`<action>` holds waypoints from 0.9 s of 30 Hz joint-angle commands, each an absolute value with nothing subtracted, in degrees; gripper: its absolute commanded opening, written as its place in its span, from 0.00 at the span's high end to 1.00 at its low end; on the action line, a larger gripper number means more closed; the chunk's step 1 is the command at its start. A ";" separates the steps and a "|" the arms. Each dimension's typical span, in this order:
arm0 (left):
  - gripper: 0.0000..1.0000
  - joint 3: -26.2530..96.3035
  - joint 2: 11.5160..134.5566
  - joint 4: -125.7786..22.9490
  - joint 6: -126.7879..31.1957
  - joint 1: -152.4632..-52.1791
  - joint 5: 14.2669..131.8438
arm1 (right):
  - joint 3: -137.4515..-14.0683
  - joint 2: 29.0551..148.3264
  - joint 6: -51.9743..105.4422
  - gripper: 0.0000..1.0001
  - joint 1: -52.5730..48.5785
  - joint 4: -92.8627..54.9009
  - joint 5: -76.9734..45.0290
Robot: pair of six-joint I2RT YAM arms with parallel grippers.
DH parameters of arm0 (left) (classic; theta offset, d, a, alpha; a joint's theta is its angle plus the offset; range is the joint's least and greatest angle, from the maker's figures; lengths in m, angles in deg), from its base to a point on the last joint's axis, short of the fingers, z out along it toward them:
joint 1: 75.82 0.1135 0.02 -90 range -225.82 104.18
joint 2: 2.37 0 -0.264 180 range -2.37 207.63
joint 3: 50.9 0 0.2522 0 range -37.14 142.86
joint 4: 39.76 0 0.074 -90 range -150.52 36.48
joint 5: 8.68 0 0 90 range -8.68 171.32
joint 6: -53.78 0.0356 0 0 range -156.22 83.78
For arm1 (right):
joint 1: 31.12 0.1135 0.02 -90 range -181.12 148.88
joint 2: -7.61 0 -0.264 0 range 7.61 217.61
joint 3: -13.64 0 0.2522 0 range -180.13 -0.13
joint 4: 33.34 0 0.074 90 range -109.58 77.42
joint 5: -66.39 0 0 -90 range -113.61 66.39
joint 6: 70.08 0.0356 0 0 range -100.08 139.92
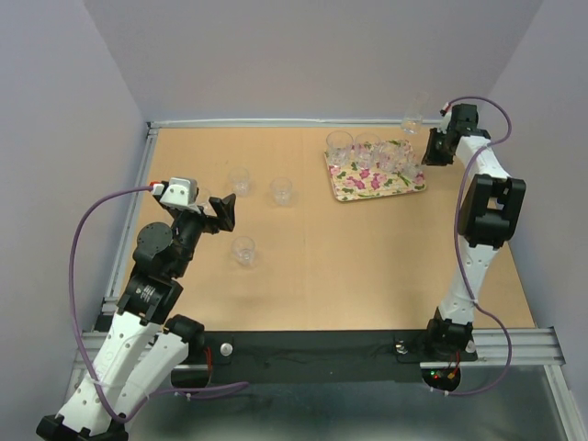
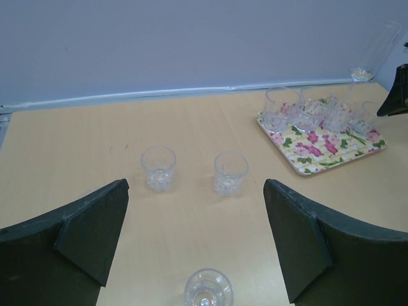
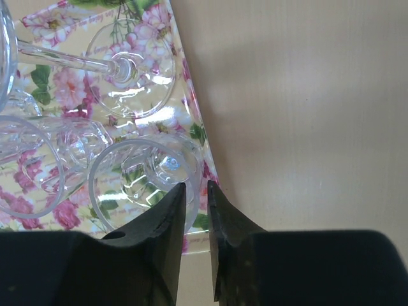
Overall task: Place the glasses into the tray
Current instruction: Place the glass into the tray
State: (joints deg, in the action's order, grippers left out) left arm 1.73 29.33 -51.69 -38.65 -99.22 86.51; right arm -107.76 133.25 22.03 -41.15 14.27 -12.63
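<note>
Right wrist view: my right pincer (image 3: 196, 186) is almost pressed together. The wall of the corner tumbler (image 3: 143, 178) runs into the slim gap between its fingers. It looks pinched, though clear glass makes the contact hard to judge.
Corner tumbler: upright in the tray (image 3: 186, 102), at the tray's edge next to the bare tabletop (image 3: 306, 127).
Stemmed glass (image 3: 131, 70): its round foot rests on the tray's flowers just beyond the corner tumbler, and the stem leads off to the left of the frame.
Crowded tumblers (image 3: 32, 172): they are packed together on the tray, touching or nearly touching the corner tumbler.
Left pincer (image 2: 194, 191): my fingers are spread wide above the tabletop and grip nothing.
Loose tumblers: four stand upright on the tabletop, well apart from the tray. A left one (image 2: 158, 167) and a right one (image 2: 231, 172) stand side by side ahead of my left pincer. A near one (image 2: 208, 290) sits low between its fingers.
Stemmed glass's bowl: it stands high above the tray, near my right wrist.
</note>
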 commanded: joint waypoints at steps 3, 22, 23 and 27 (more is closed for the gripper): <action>0.01 1.26 28.92 -50.00 -38.68 -98.76 87.12 | -112.01 133.73 20.80 0.64 -40.44 13.29 -12.63; 0.01 1.18 29.01 -50.00 -38.59 -98.76 87.03 | -93.48 111.33 3.94 0.16 -40.53 13.21 -0.94; 0.01 1.26 29.01 -50.00 -38.59 -98.76 87.03 | -91.90 109.84 3.92 0.16 -40.53 13.29 -0.24; 0.01 1.18 28.92 -49.92 -38.59 -98.76 87.38 | -84.60 103.33 -0.29 0.16 -40.53 13.03 4.06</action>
